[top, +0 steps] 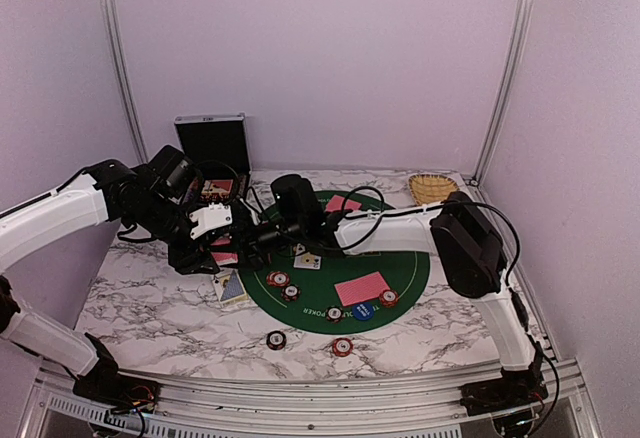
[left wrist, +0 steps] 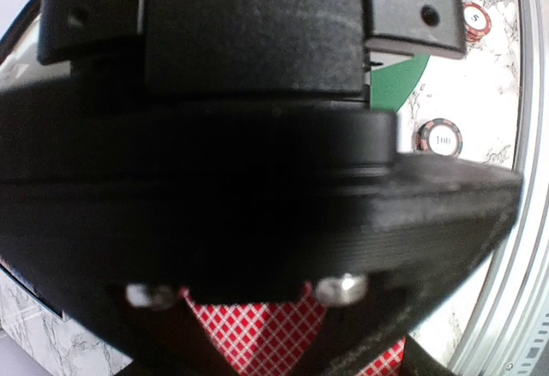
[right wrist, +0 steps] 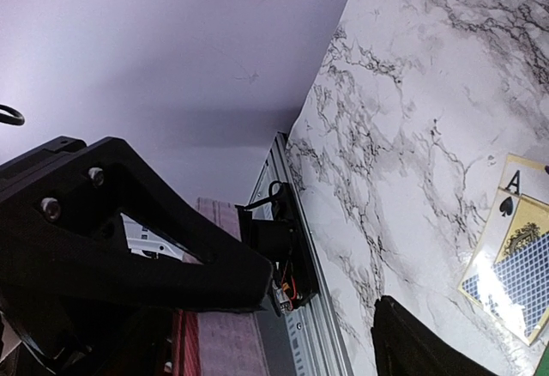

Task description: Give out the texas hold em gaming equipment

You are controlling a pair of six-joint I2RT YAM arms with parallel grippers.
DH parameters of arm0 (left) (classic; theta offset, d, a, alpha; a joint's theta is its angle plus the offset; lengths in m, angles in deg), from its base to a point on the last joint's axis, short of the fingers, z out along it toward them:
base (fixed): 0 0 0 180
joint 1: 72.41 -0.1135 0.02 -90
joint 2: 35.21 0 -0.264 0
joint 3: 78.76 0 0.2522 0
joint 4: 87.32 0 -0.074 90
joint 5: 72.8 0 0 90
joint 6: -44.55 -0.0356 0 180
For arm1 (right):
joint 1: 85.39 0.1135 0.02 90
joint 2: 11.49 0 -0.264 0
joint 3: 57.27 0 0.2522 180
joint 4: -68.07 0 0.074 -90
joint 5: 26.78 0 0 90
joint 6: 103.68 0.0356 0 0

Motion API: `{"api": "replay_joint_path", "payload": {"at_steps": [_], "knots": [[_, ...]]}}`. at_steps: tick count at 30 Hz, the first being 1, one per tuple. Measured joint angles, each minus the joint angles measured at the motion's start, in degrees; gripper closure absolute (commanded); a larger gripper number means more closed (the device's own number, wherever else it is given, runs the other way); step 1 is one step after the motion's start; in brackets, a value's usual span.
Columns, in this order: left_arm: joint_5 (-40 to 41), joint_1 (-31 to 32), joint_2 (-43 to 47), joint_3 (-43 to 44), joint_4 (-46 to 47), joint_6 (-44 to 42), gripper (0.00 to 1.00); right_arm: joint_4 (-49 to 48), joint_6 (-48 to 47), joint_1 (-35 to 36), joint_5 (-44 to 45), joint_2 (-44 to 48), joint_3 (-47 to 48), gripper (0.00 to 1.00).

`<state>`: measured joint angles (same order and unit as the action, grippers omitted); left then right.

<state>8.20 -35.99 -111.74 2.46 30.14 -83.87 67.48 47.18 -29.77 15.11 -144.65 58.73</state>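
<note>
Marble-patterned table (top: 140,308) is seen bare along its left and near edges, where two chips (top: 275,339) lie just off the rim of the green mat (top: 400,268). On the mat are found two pink-backed cards (top: 361,288), more chips and a blue button (top: 363,310). At the mat's left edge the left tool (top: 205,254) and right tool (top: 250,243) are crowded close together, a red-checked card (left wrist: 257,337) is seen under the left one, an ace (right wrist: 513,189) lies nearby, and the right tool is spread, though whether the left one is spread or closed cannot be told.

Black case (top: 211,143), wicker basket (top: 432,188)
</note>
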Motion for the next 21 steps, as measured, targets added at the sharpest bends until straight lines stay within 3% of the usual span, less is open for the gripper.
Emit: {"api": "replay_joint_path", "payload": {"at_steps": [13,21], "knots": [[0.04,0.00,-0.07,-0.02,-0.50,-0.02,1.00,2.91,-1.73,-0.70,-0.46,-0.87,1.01,0.28],[0.07,0.00,-0.07,-0.02,-0.48,-0.15,1.00,3.43,-3.85,-1.73,-0.37,1.38,-1.40,0.41]]}}
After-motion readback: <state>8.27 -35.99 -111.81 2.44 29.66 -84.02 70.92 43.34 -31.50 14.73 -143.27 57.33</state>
